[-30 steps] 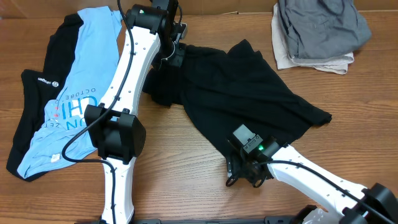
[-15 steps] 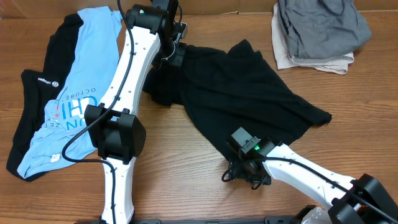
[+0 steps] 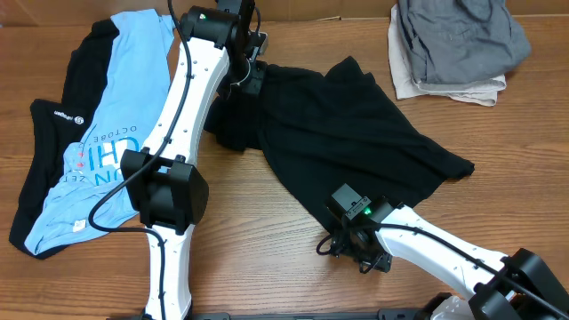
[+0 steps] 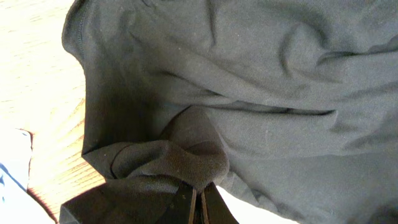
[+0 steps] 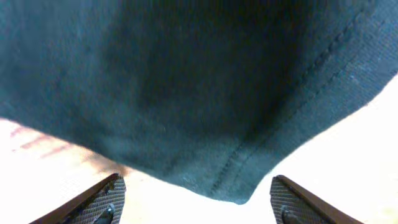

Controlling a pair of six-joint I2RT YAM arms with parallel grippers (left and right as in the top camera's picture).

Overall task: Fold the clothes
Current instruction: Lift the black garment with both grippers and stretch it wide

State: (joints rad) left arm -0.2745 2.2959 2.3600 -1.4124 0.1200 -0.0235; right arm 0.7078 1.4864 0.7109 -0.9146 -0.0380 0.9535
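— Where does the shirt lie against your claws?

— My left gripper (image 4: 199, 202) is pinched tight on a bunched fold of the black shirt (image 4: 280, 93), at the shirt's far left end; my right gripper (image 5: 198, 202) stands spread wide and holds nothing; the shirt's stitched hem corner lies just ahead of it, in line with the gap between my fingers (image 5: 93, 202), touching neither that I can see.

— And the count?

— Seen from above, one black shirt (image 3: 356, 133) spread crumpled across the middle; one light-blue tee (image 3: 116, 133) at the left, lying on one black garment with a white logo (image 3: 53, 133); one folded grey pile (image 3: 453, 40) at the far right corner, resting on a paler piece.

— Edges, and room?

— The shirt's near hem runs slantwise down to my right gripper (image 3: 338, 247); bare table (image 3: 258, 240) shows just beside that hem, between my two arms; the tee lies well apart from the shirt, with my left arm between them; the grey pile sits near the shirt's far right edge, a strip of wood between them.
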